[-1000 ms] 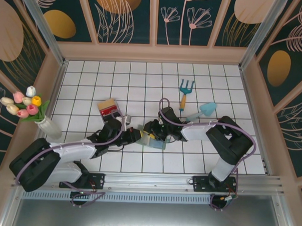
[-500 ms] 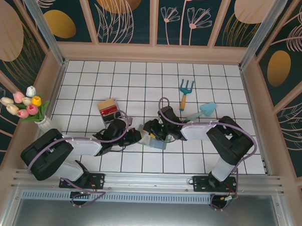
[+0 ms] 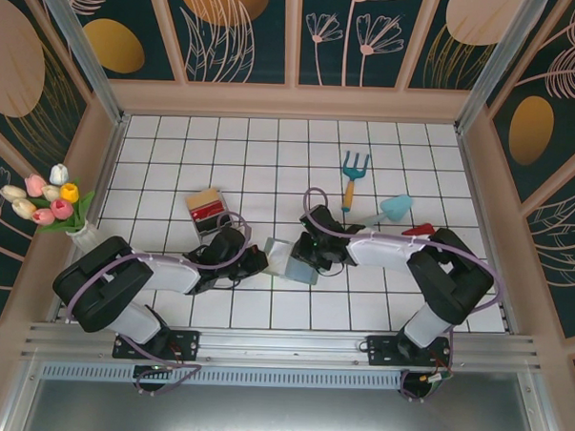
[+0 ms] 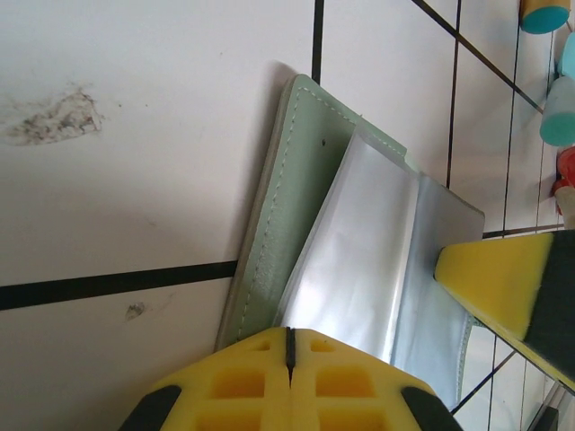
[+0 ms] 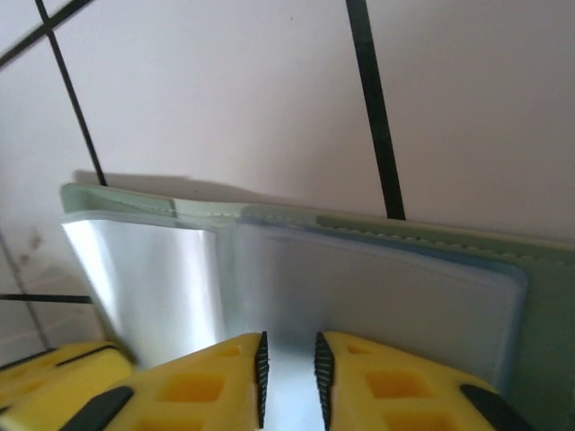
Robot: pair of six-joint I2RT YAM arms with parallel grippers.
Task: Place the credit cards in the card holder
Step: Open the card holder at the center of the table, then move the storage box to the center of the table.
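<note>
No text, label, brand, number or sign could be read anywhere in these views. The credit cards (image 3: 208, 210), lying to the upper left of the card holder (image 3: 287, 258), were too small for any print on them to be made out. The card holder's own cover and pockets, seen close up from both wrist views, carried no readable marking.
</note>
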